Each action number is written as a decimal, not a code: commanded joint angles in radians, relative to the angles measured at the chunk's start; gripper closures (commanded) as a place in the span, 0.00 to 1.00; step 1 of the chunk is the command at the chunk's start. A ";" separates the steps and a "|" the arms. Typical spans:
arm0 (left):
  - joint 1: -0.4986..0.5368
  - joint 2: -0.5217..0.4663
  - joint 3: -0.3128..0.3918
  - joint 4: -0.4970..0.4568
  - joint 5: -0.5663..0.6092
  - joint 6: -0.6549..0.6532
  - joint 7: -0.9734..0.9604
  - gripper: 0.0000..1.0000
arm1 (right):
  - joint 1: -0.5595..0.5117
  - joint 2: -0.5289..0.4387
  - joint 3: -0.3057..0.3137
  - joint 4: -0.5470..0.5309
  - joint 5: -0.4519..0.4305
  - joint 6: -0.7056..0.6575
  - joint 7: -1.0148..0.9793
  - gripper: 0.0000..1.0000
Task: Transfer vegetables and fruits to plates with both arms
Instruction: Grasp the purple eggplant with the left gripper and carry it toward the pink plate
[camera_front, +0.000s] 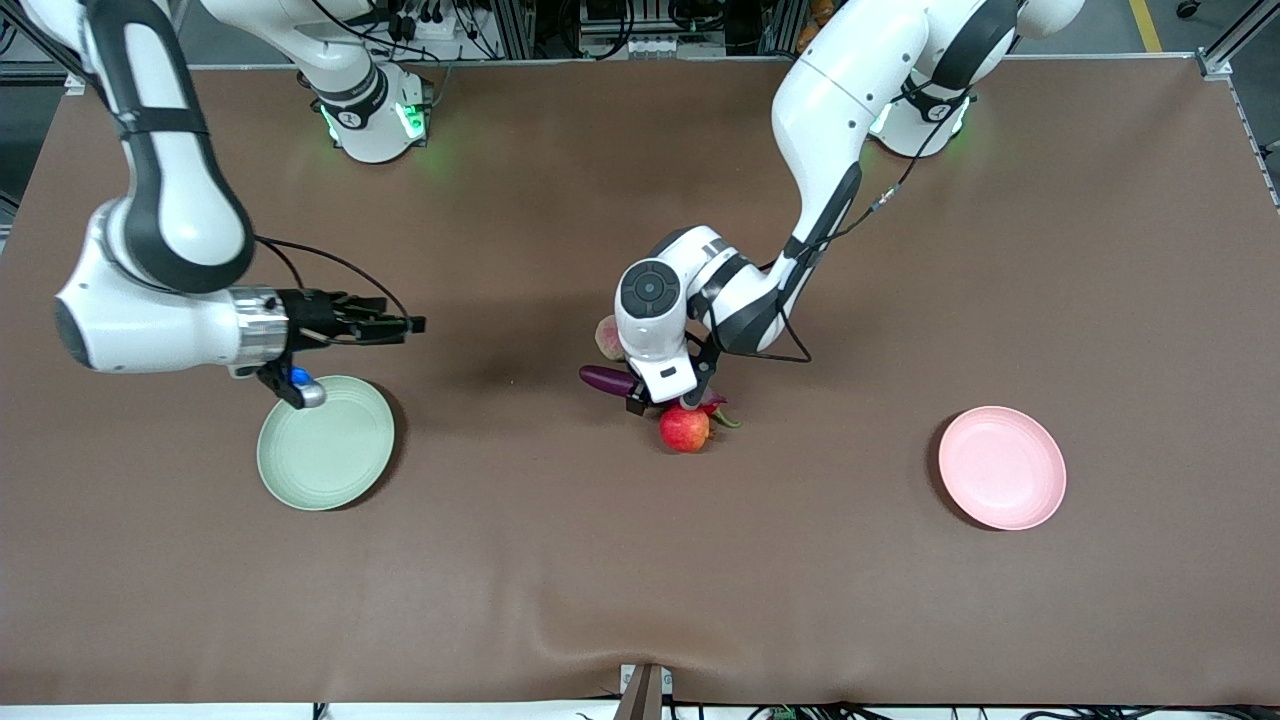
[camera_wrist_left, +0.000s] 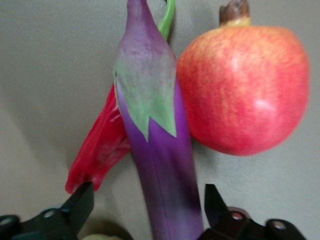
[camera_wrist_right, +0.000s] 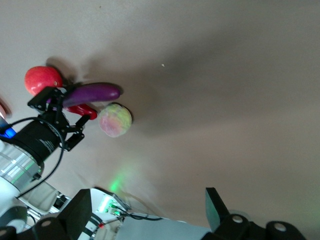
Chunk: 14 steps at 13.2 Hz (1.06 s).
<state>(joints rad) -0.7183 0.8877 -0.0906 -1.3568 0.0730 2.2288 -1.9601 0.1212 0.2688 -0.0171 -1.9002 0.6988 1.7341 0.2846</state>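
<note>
1. Left gripper (camera_wrist_left: 147, 205) is down at the produce cluster mid-table, fingers spread either side of the eggplant (camera_wrist_left: 160, 165), not clamped on it.
2. Eggplant lies on the table, chili pepper (camera_wrist_left: 100, 150) touching one side, pomegranate (camera_wrist_left: 245, 90) touching the other near its stem end.
3. Pomegranate (camera_front: 685, 429) is nearest the front camera; peach-like fruit (camera_front: 607, 337) sits farther off, partly hidden by the left wrist.
4. Right gripper (camera_front: 385, 325) hangs over the table just above the green plate (camera_front: 330, 450), fingers apart, holding nothing.
5. Pink plate (camera_front: 1002, 467) sits toward the left arm's end, well apart from the cluster.
</note>
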 joint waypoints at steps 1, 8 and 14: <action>-0.003 0.008 0.006 0.013 0.024 0.000 0.036 0.73 | 0.055 0.047 -0.001 -0.054 0.079 0.117 0.021 0.00; 0.187 -0.278 -0.005 0.022 -0.068 -0.256 0.391 1.00 | 0.222 0.119 -0.003 -0.091 0.241 0.356 0.027 0.00; 0.529 -0.351 0.006 0.015 -0.038 -0.485 1.034 1.00 | 0.504 0.208 -0.003 -0.080 0.258 0.714 0.298 0.00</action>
<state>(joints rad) -0.2863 0.5293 -0.0701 -1.3183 0.0182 1.7435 -1.0728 0.5508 0.4424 -0.0093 -1.9822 0.9374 2.3578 0.5081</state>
